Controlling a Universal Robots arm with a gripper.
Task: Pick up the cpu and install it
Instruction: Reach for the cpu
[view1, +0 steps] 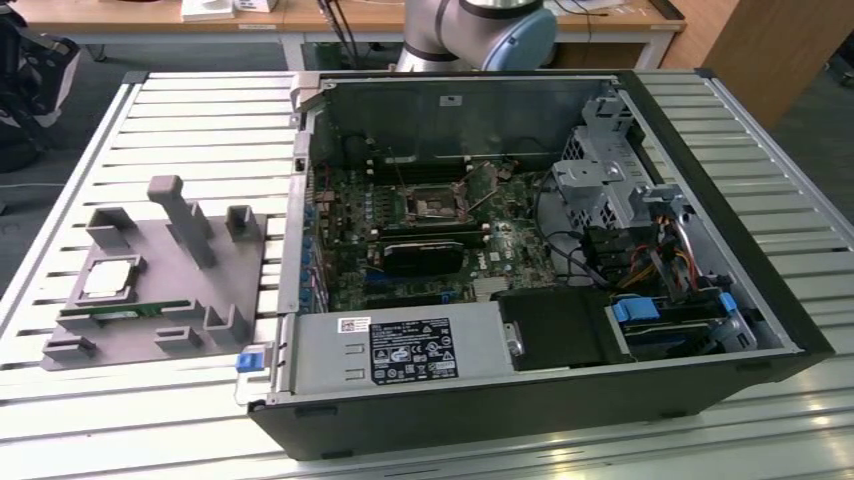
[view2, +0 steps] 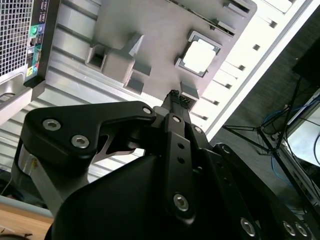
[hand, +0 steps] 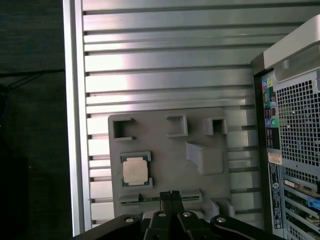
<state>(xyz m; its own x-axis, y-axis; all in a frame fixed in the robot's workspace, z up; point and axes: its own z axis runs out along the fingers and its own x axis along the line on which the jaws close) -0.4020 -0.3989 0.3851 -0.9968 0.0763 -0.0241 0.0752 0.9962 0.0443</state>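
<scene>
The cpu (hand: 135, 170) lies flat, metal top upward, in a shallow square seat of the grey holder (hand: 160, 150). The holder rests on the slatted tabletop (hand: 165, 75), at the exterior view's left of the open computer case (view1: 534, 250).

I judge the cpu to be light and stiff, but delicate: its smooth metal lid may slip, and its underside should not be touched. The best hold is probably on two opposite green edges, with gentle force and the chip kept level.

In both wrist views the gripper (hand: 171, 194) is closed, its fingertips together with nothing between them. It points down at the holder from well above, and its tips line up with the slot that keeps a green memory stick (hand: 140, 198), just beside the cpu. The cpu is untouched, and the socket (view1: 430, 207) on the board is not yet filled.
</scene>
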